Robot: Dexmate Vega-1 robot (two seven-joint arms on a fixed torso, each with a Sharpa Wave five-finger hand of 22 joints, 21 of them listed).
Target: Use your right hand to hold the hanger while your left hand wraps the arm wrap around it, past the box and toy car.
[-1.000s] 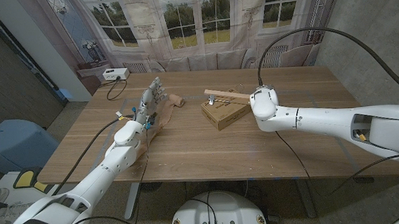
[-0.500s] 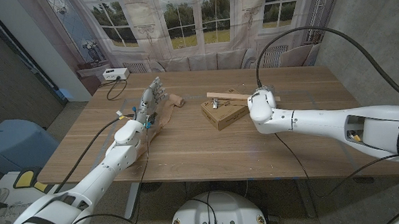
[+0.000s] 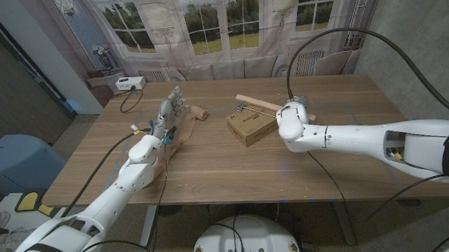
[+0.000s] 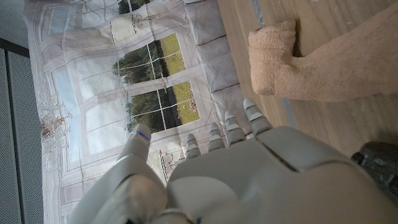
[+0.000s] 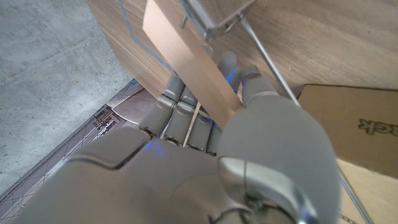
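My left hand (image 3: 166, 117) is held level over the far-left part of the wooden table (image 3: 211, 161), fingers apart and reaching forward, nothing in them. In the left wrist view the same hand (image 4: 249, 174) shows its back, fingers spread against the window backdrop.

The tan arm wrap (image 3: 188, 120) lies on the table just beside that hand, on its right side, one end (image 4: 273, 56) bunched and the rest trailing along the wood; I cannot tell whether the hand touches it.

My right hand (image 3: 294, 119) is near mid-table, just right of the cardboard box (image 3: 251, 125). It grips the wooden hanger (image 3: 258, 103): in the right wrist view the fingers (image 5: 186, 99) close on the flat wooden bar (image 5: 186, 62), with the metal clip and wire (image 5: 273, 62) beside them. The bar slants above the box's far edge.

At the far-left corner sits a white device (image 3: 130, 83) with a black cable.
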